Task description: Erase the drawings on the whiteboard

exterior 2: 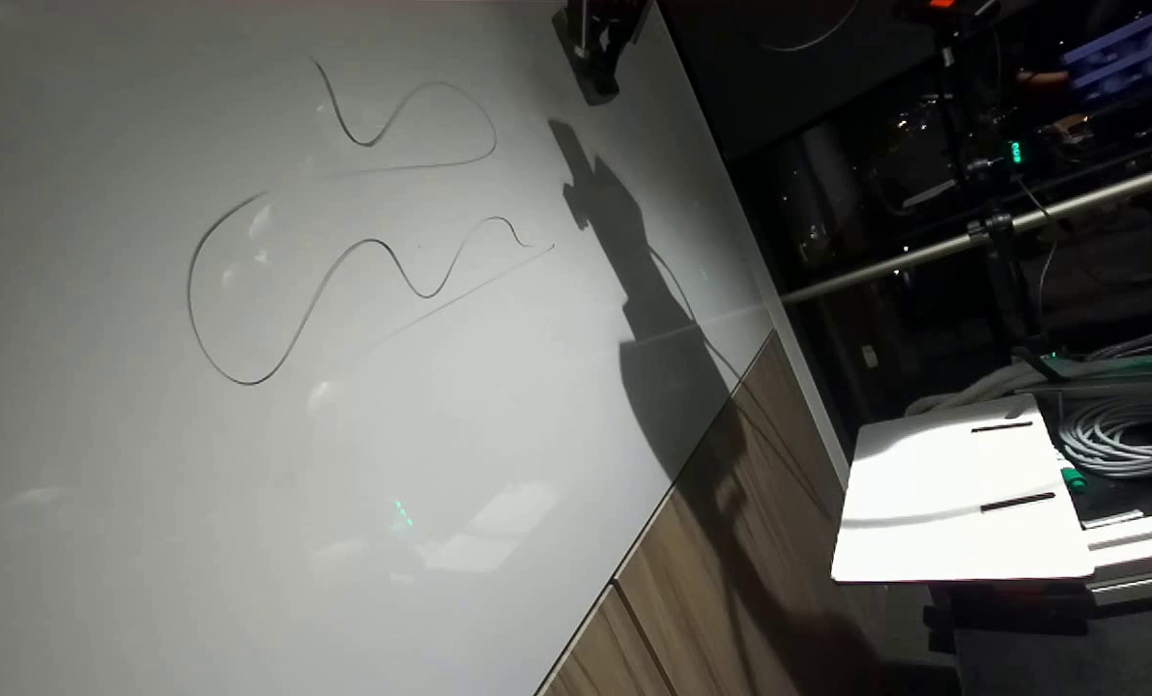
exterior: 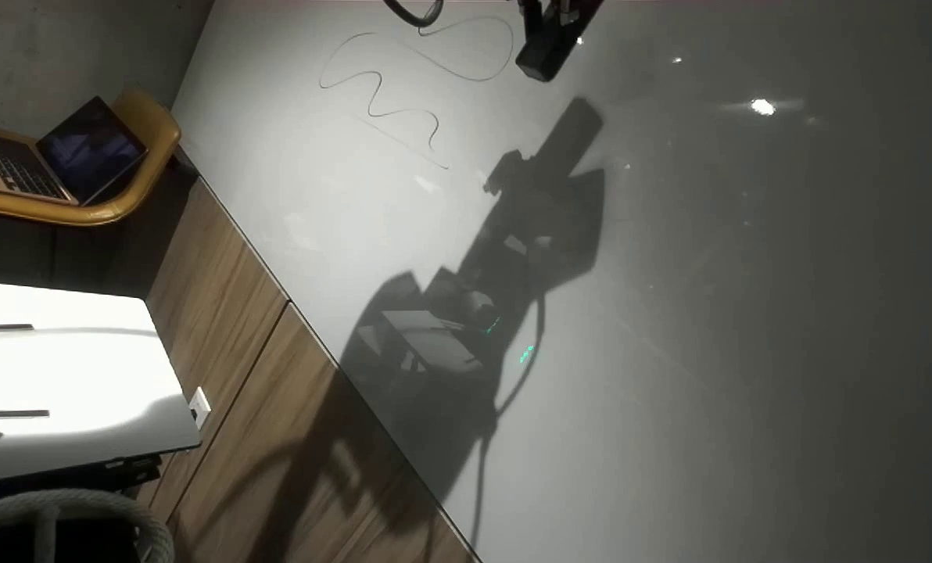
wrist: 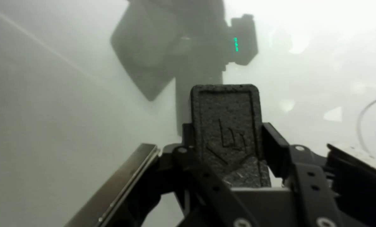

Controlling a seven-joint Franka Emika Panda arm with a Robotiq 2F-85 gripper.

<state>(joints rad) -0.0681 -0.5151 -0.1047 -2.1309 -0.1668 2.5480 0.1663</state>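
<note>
Your jaws clasp the eraser [wrist: 227, 130] between them by its sides, apt for something probably light and soft.

Site type: lab or office; the views do not settle which. Indicators: large, glossy, grey-white whiteboard [exterior: 708, 352] across both exterior views; open laptop [exterior: 63, 160] with dark keys on a mustard-yellow moulded chair [exterior: 157, 145], between 9 and 10 o'clock in an exterior view; coiled grey cable [exterior 2: 1108, 456] at 3 o'clock and a rectangular violet-lit screen [exterior 2: 1127, 60] at 2 o'clock in an exterior view.
</note>
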